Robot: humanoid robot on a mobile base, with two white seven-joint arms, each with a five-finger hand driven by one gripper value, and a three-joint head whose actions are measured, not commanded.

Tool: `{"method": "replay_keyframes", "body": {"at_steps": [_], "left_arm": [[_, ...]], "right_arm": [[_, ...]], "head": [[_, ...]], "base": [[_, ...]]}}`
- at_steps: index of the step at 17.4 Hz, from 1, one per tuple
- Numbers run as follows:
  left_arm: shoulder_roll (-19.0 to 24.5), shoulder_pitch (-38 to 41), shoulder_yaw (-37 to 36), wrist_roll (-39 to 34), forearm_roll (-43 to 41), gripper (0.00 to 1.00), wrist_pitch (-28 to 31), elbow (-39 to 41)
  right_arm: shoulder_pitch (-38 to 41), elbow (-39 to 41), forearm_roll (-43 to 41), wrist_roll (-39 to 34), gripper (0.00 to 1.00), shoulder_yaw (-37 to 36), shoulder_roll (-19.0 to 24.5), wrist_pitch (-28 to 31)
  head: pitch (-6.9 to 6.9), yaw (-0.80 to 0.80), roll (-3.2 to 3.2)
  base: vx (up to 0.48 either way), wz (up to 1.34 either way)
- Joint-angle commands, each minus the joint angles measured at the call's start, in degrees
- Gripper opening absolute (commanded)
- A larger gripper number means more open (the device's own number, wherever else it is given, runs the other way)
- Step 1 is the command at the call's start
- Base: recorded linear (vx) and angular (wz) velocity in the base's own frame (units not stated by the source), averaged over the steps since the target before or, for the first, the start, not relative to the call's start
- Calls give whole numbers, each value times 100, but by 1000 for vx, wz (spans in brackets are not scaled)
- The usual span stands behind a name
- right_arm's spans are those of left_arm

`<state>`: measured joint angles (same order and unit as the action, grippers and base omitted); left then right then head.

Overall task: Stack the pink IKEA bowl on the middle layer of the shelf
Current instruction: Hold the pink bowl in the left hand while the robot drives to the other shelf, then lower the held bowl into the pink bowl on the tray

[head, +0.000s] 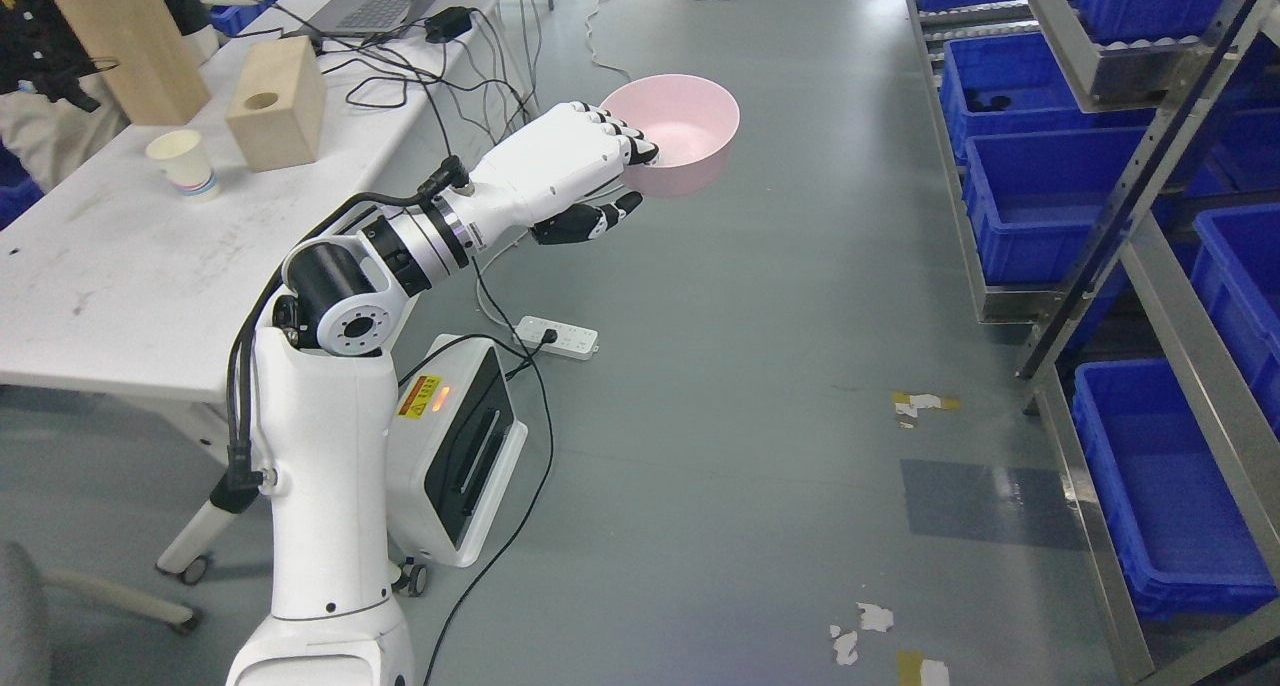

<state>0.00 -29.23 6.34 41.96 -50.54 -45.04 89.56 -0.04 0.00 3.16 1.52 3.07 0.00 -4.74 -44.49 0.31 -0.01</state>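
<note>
A pink bowl (690,131) hangs in the air above the grey floor, mouth up. My left hand (625,176) grips its near-left rim: the fingers (625,136) curl over the rim and the thumb (595,221) sits below the bowl's wall. The white left arm (330,446) rises from the bottom left and reaches up and right. The metal shelf (1150,166) stands along the right side, well apart from the bowl. My right arm does not show.
Blue bins (1040,206) fill the shelf's levels. A white table (150,246) at left carries a paper cup (185,163), a wooden block (278,116), a laptop and cables. A white device (465,446) and power strip (560,336) lie on the floor.
</note>
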Motion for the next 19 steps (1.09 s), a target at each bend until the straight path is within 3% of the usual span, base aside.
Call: {"method": "replay_keyframes", "body": {"at_steps": [1, 5, 13, 16, 19], "left_arm": [[100, -22, -203, -3, 0, 10, 4, 0], [100, -22, -484, -3, 0, 10, 4, 0], [100, -205, -1214, -91, 166, 10, 4, 193], [100, -828, -1101, -109, 342, 10, 4, 194], [100, -1347, -444, -39, 281, 10, 91, 71]], "right_arm": [[136, 100, 1, -2, 100, 1, -100, -1], [136, 100, 1, -2, 100, 1, -100, -1], [136, 100, 1, -2, 100, 1, -100, -1], [136, 100, 1, -2, 100, 1, -100, -1], [136, 100, 1, -2, 100, 1, -100, -1]], "head": [[0, 0, 0], [0, 0, 0], [0, 0, 0], [0, 0, 0], [0, 0, 0]], "base": [[193, -511], [131, -773], [49, -1467], [80, -1392], [114, -1099]]}}
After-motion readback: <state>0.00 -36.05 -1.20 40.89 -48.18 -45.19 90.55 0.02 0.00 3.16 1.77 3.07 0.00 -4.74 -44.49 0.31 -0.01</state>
